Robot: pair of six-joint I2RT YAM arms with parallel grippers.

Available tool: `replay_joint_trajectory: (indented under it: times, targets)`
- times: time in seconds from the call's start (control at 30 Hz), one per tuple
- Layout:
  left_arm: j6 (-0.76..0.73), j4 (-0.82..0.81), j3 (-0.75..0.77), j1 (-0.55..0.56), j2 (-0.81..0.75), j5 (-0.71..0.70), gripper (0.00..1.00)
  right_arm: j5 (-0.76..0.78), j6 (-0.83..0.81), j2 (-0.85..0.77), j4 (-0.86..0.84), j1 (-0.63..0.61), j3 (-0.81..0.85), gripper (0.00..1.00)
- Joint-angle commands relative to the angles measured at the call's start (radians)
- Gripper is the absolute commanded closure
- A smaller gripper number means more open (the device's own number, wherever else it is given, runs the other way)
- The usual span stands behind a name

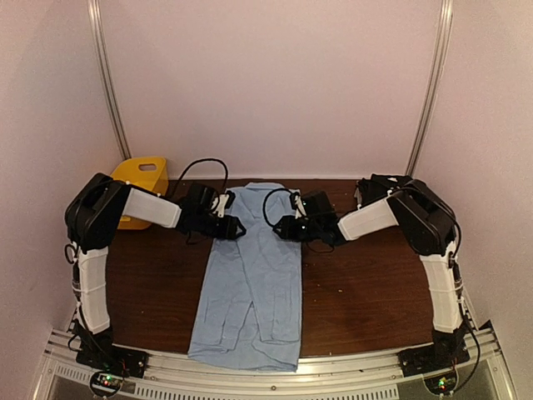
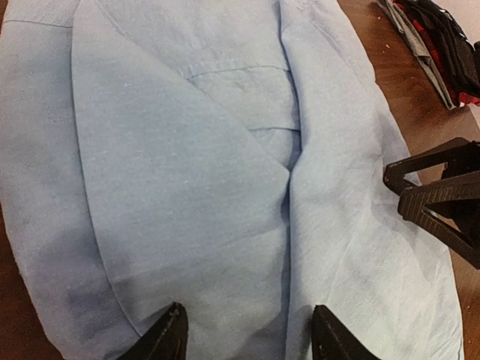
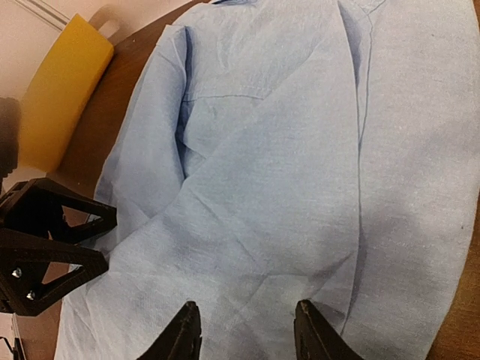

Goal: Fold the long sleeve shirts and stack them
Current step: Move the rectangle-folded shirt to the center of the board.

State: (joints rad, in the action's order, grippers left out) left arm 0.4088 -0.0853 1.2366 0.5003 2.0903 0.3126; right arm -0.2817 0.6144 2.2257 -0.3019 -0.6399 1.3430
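Note:
A light blue long sleeve shirt (image 1: 254, 283) lies lengthwise down the middle of the table, both sleeves folded in over its body and its hem at the near edge. My left gripper (image 1: 234, 226) is open at the shirt's upper left edge. My right gripper (image 1: 288, 227) is open at its upper right edge. In the left wrist view the open gripper (image 2: 250, 334) is over the blue cloth (image 2: 187, 165). In the right wrist view the open gripper (image 3: 247, 330) is over it too (image 3: 285, 172). Neither holds cloth. A pile of black and red-edged shirts (image 2: 439, 45) lies at the far right.
A yellow plastic basket (image 1: 143, 185) stands at the back left, and also shows in the right wrist view (image 3: 64, 90). Bare brown table (image 1: 366, 283) lies either side of the shirt. The shirt's hem hangs over the metal rail (image 1: 350, 367) at the near edge.

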Motion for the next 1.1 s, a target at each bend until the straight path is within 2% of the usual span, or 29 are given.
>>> replay_joint_trajectory:
  times: [0.0,0.27,0.43,0.73,0.87,1.07]
  targets:
    - [-0.025,0.061,0.112,-0.005,0.096,0.042,0.42,0.058,0.005,-0.015,0.092,0.048,-0.016,0.56]
    - [-0.031,0.081,0.311,-0.005,0.239,0.062,0.42,0.017,-0.073,0.044,0.161,0.132,0.101,0.55]
    - [-0.014,0.081,0.336,-0.004,0.247,0.081,0.42,-0.025,-0.125,0.110,0.237,0.168,0.225,0.55]
    - [-0.002,0.071,0.283,-0.003,0.180,0.053,0.41,-0.066,-0.193,0.186,0.350,0.188,0.381,0.55]
    - [-0.009,0.054,0.218,-0.005,0.078,0.002,0.38,-0.063,-0.203,0.212,0.401,0.210,0.437,0.55]
    - [-0.015,0.027,0.086,-0.005,-0.068,-0.013,0.36,-0.081,-0.256,0.321,0.544,0.229,0.644,0.55]
